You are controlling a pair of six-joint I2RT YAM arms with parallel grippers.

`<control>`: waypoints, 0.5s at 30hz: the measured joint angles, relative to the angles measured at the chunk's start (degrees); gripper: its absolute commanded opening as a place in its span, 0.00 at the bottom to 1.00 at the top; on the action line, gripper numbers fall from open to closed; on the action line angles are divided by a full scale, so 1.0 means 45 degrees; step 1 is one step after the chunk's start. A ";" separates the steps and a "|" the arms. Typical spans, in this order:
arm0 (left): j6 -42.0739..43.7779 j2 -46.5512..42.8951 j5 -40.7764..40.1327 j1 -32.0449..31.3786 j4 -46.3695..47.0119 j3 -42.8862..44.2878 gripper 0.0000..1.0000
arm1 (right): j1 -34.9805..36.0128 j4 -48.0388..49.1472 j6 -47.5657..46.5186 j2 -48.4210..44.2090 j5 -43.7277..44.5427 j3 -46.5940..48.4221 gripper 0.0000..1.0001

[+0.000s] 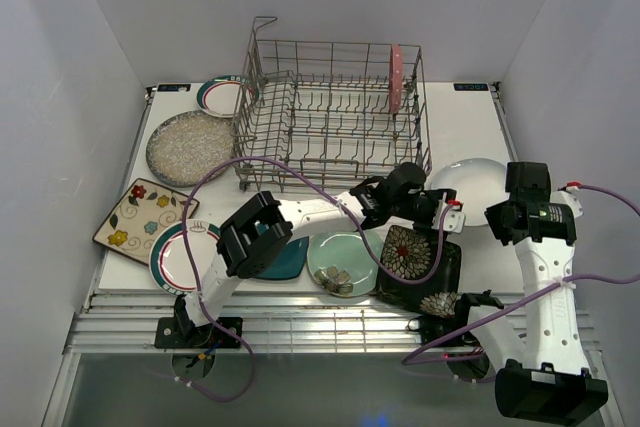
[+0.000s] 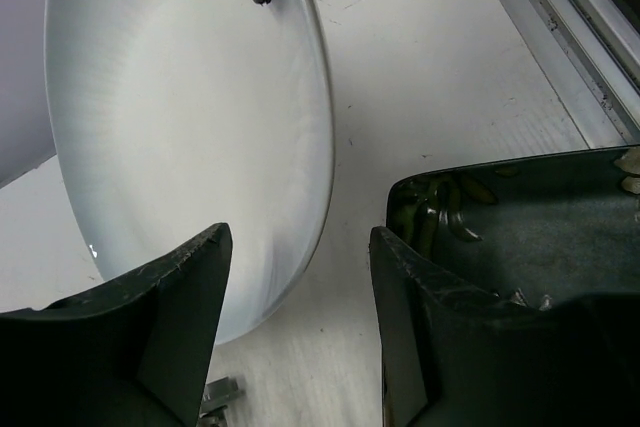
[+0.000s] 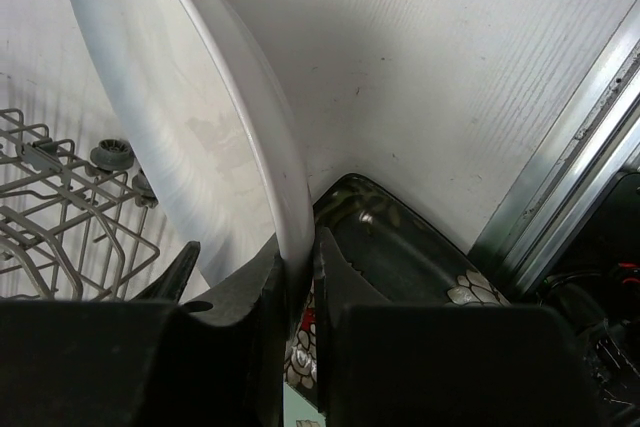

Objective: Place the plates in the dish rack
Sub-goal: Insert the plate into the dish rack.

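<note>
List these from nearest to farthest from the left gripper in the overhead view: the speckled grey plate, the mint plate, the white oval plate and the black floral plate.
From the left gripper:
1. white oval plate, right beside it, on its right.
2. black floral plate, just below it, toward the arm bases.
3. mint plate, near edge, centre.
4. speckled grey plate, far off at the back left.

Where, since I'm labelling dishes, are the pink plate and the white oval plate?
pink plate (image 1: 397,77), top view, its upright edge.
white oval plate (image 1: 472,179), top view, middle of its surface.
</note>
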 measured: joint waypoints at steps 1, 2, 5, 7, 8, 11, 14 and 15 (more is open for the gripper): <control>-0.0024 0.0000 -0.0019 0.0000 0.0010 0.0005 0.63 | 0.0000 -0.0005 -0.0010 -0.0063 0.0000 0.0000 0.08; -0.0058 0.0000 -0.0029 0.0000 0.0005 0.0000 0.61 | 0.0000 -0.0010 -0.0015 -0.0121 0.0000 0.0000 0.08; -0.0151 0.0000 -0.0073 0.0000 0.0015 0.0005 0.51 | 0.0000 -0.0058 -0.0019 -0.0282 0.0005 0.0024 0.08; -0.0180 0.0000 -0.0112 -0.0005 0.0049 0.0000 0.45 | 0.0000 -0.0102 -0.0024 -0.0335 0.0005 0.0063 0.08; -0.0180 0.0000 -0.0131 -0.0010 0.0053 0.0000 0.44 | 0.0000 -0.0126 -0.0034 -0.0359 0.0005 0.0068 0.08; -0.0194 0.0000 -0.0185 -0.0063 0.0087 0.0005 0.36 | 0.0000 -0.0170 -0.0117 -0.0408 0.0010 0.0073 0.08; -0.0160 0.0005 -0.0296 -0.0155 0.0073 0.0039 0.18 | 0.0000 -0.0185 -0.0248 -0.0408 0.0019 0.0112 0.08; -0.0068 0.0010 -0.0345 -0.0204 0.0068 0.0053 0.13 | 0.0000 -0.0165 -0.0311 -0.0408 0.0063 0.0151 0.08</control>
